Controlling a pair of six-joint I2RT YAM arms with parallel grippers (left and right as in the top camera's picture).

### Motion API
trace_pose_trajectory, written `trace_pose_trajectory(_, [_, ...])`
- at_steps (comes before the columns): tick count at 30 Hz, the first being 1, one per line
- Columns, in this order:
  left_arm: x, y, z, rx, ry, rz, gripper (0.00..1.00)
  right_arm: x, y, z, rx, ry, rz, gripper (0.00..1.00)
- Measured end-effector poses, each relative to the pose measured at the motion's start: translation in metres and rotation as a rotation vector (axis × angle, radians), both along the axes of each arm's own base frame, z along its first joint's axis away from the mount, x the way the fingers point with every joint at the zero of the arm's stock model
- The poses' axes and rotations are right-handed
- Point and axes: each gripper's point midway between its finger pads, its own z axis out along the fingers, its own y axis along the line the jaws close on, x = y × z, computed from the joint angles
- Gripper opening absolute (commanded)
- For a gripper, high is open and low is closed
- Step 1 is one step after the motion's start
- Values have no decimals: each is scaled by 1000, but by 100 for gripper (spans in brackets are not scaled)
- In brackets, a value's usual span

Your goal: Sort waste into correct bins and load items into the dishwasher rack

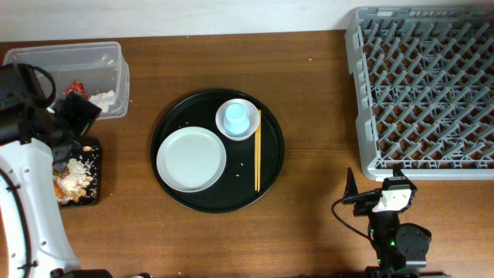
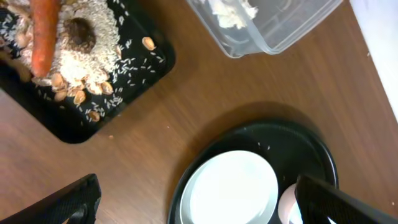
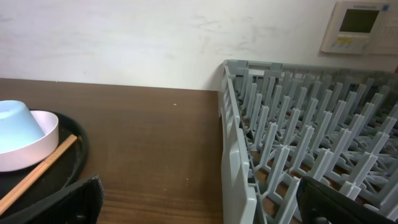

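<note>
Sorting looks finished, I judge: the red wrapper (image 1: 75,87) and white tissue (image 1: 104,98) lie in the clear tub (image 1: 46,58) at the desk's (image 1: 316,93) far-left corner. The rice (image 2: 93,59), carrot (image 2: 43,34) and brown lump (image 2: 79,34) are heaped in the black rectangular tray (image 2: 74,127) by the left edge, food apart from dry litter. The left claw (image 2: 196,186) hangs near that tray, fingers spread, empty.

The plate (image 1: 191,159), the bowl (image 1: 251,131) nesting the blue cup (image 1: 236,117), and the chopsticks (image 1: 258,150) sit on the round black tray (image 1: 231,197) mid-desk. The grey rack (image 1: 424,93) at the far-right corner holds none yet. The right claw (image 3: 199,186), also spread, sits by the near edge.

The desk is brown wood grain, with a white wall (image 3: 124,43) and a control panel (image 3: 357,25) behind.
</note>
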Motion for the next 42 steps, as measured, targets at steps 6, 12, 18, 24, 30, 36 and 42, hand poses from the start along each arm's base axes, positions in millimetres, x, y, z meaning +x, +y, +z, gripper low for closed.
trace_pose_trajectory(6, [-2, 6, 0, 28, 12, 22, 99, 0, 0, 0, 0, 0, 0, 98])
trace_pose_trajectory(12, [-1, 28, 4, 54, -23, 131, 99, -3, 31, 5, 208, 2, 172, 98])
trace_pose_trajectory(18, [-7, 41, 4, 47, -25, 198, 99, -30, 94, 12, 631, 153, 536, 98])
trace_pose_trajectory(24, [-7, 40, 4, 44, -26, 203, 99, -50, 111, 72, 808, 41, 733, 98])
trace_pose_trajectory(30, [-7, 40, 4, 44, -26, 203, 99, -62, 112, 115, 861, 12, 770, 98])
trace_pose_trajectory(36, [-6, 41, 4, 45, -28, 203, 99, -42, 109, 158, 802, 143, 664, 98])
trace_pose_trajectory(42, [-7, 41, 4, 44, -25, 204, 99, 15, 93, 169, 674, 403, 453, 98])
